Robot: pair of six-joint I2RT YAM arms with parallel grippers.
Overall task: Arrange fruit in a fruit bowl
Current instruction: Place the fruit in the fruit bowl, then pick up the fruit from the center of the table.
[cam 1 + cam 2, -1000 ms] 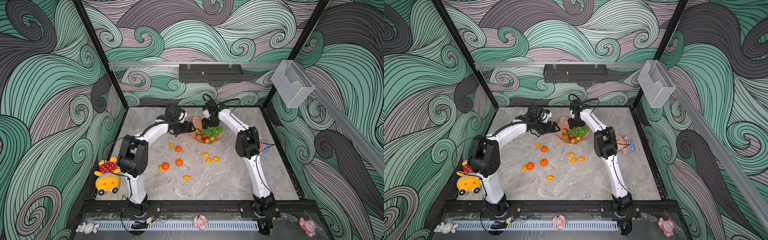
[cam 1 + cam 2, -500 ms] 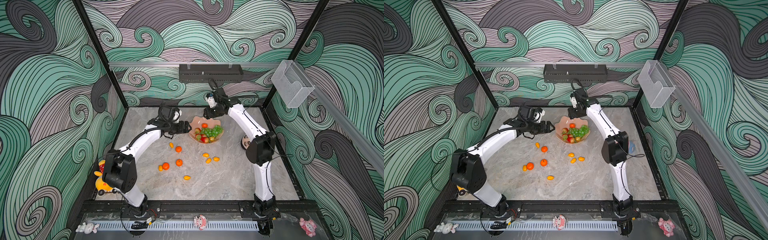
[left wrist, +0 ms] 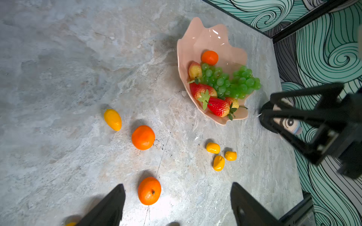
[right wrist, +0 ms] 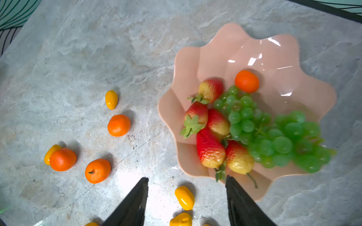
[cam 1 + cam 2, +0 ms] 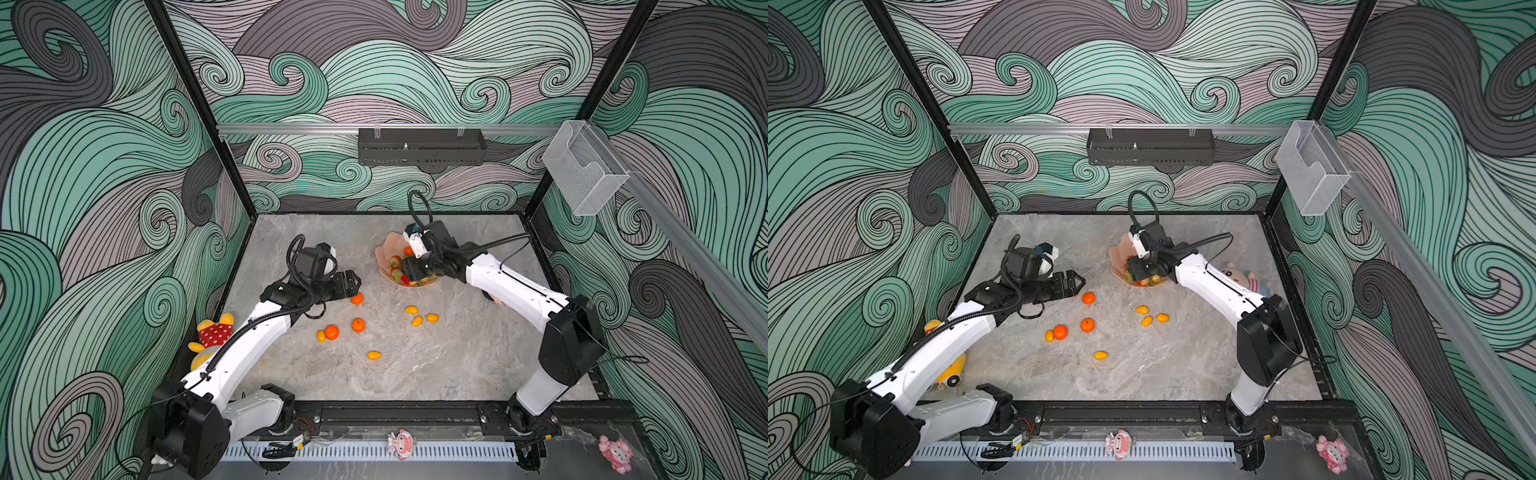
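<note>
Left claw (image 3: 177, 185) and right claw (image 4: 186, 178) gape empty; three tangerines (image 5: 357, 298) (image 5: 358, 325) (image 5: 331, 332) on table (image 5: 415, 374); bowl (image 4: 274, 54) holds one tangerine (image 4: 246, 81), one grape bunch (image 4: 274, 135).

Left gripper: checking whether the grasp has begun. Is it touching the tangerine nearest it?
Apart. The left wrist view shows the left gripper open, with bare table between the tangerine and each jaw.

grapes (image 4: 274, 140) in bowl (image 4: 274, 56) | tangerines (image 5: 358, 325) before bowl, on table (image 5: 415, 374)
</note>
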